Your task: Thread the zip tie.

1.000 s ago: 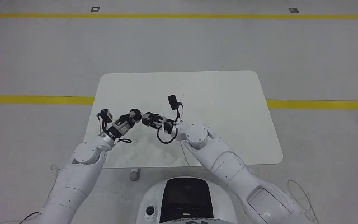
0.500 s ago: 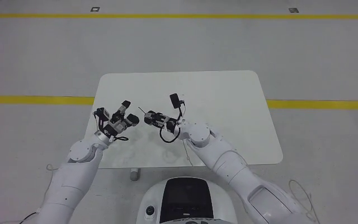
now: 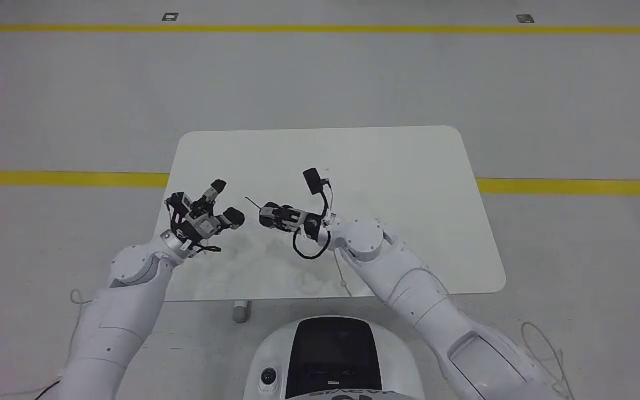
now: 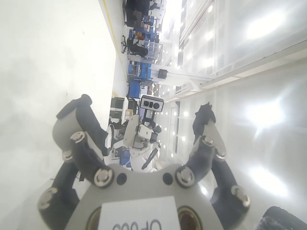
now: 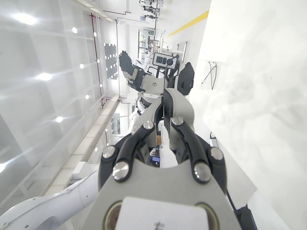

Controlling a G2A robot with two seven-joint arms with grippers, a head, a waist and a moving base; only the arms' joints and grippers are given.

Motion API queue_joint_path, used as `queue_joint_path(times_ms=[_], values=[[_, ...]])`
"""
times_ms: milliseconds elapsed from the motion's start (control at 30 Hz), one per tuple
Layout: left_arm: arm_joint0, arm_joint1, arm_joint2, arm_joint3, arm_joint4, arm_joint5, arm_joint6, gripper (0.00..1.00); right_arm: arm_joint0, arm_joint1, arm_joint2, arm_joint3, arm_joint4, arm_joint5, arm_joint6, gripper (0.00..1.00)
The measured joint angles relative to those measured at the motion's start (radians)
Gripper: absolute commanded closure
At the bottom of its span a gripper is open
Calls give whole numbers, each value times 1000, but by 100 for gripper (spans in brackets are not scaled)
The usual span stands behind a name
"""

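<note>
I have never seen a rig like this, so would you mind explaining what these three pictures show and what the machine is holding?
This is a robot with two arms, each ending in a two-fingered grasping tool. The top view comes from a camera above the arms, looking down at a white table. The other two pictures come from cameras on the wrists, each looking out along its own tool, so the room behind appears tipped sideways. The left tool is open and holds nothing. It hangs over the left part of the table. The right tool is shut on a thin dark strip, the zip tie, whose free end points towards the left tool. The two tools face each other with a gap between them.
</note>
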Motion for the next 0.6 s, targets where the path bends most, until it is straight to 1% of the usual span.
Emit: queue_joint_path(times_ms=[33, 133, 167, 233, 267, 333, 367, 400, 467, 533, 567, 600], values=[[-1, 0, 1, -2, -2, 3, -13, 0, -4, 1, 0, -5, 2, -5, 4, 100], [-23, 11, -13, 22, 8, 34, -130, 0, -14, 12, 16, -14, 27, -55, 99, 100], [-35, 16, -24, 41, 14, 43, -175, 0, -13, 18, 28, -8, 41, -71, 146, 100], [-52, 22, -35, 66, 28, 48, -230, 0, -10, 25, 42, 0, 57, -89, 206, 100], [-62, 25, -40, 84, 24, 56, -271, 0, -7, 29, 48, 4, 69, -100, 246, 100], [-79, 29, -43, 112, 6, 67, -344, 0, -1, 34, 56, 4, 90, -104, 315, 100], [-91, 32, -45, 134, 0, 68, -391, 0, 5, 38, 60, 1, 102, -104, 369, 100], [-100, 33, -45, 152, -1, 67, -422, 0, 7, 41, 65, 0, 112, -104, 409, 100], [-126, 36, -39, 193, 4, 61, -488, 0, 9, 46, 81, 1, 144, -103, 485, 100], [-148, 36, -25, 220, 5, 59, -546, 0, 12, 49, 92, 9, 164, -103, 532, 100], [-157, 36, -4, 218, -1, 58, -572, 0, 13, 49, 94, 12, 172, -103, 553, 100], [-160, 36, 10, 212, -6, 57, -574, 0, 14, 49, 94, 13, 173, -103, 557, 100]])
